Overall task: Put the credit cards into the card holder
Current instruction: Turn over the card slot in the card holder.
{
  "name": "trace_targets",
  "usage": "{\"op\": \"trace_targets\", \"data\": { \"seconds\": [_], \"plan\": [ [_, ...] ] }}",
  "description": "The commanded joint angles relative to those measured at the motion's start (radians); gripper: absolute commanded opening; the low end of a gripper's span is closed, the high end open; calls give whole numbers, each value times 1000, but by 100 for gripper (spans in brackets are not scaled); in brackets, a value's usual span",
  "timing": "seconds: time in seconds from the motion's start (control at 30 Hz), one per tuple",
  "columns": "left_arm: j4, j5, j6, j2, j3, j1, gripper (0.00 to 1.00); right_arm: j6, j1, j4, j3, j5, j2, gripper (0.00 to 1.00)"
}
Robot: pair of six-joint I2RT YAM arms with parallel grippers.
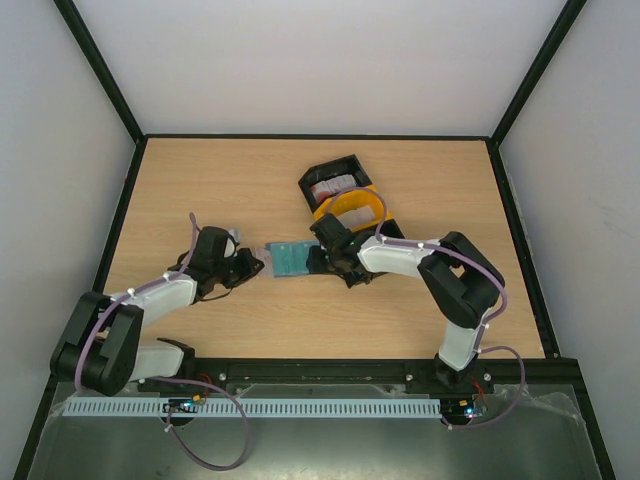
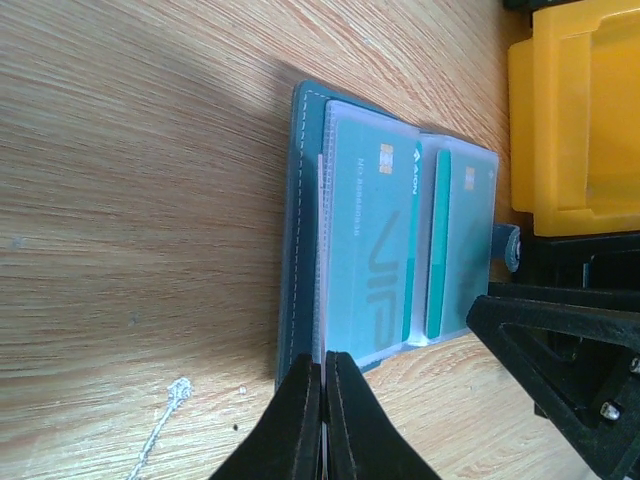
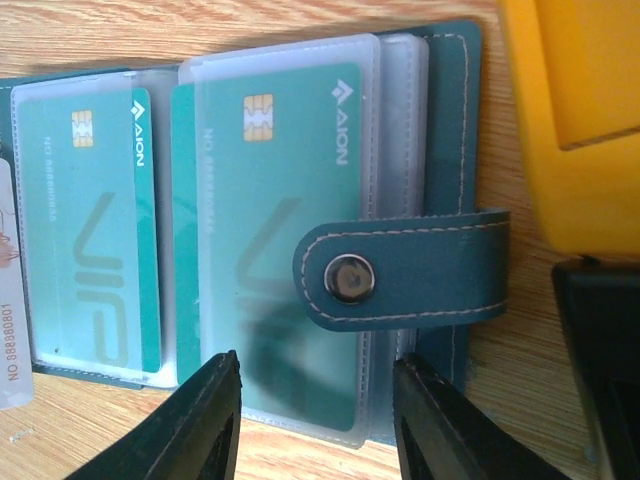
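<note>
Wooden table [image 1: 200, 180], open card holder [image 1: 290, 260], teal credit cards [image 3: 250, 180] inside

Table [image 1: 200, 180] holds card holder [image 1: 290, 260], yellow bin [image 1: 352, 203], black bin [image 1: 328, 167].

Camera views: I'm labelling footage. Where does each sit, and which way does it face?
Top external: above and behind, looking down at the wooden table; left arm and right arm show.
Left wrist: low over the table, facing the open teal-blue folding wallet; the black left tool, shut on a card, shows.
Right wrist: above the wallet's snap strap; the open right tool shows.
Wrist views share the wallet and yellow plastic bin.
</note>
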Motion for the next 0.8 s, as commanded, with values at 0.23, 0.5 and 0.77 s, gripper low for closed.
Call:
{"op": "trace_targets", "data": {
  "seconds": [0.23, 0.5, 0.77],
  "plan": [
    [2, -32, 20, 31, -12, -5, 3, 1, -1, 6, 42, 32, -1, 32],
    [-3, -42, 20, 35, -11, -8, 3, -14, 1, -18, 52, 60, -19, 32],
    [-8, -44, 20, 34, -11, -8, 3, -5, 1, -7, 47, 64, -17, 15]
  ]
}}
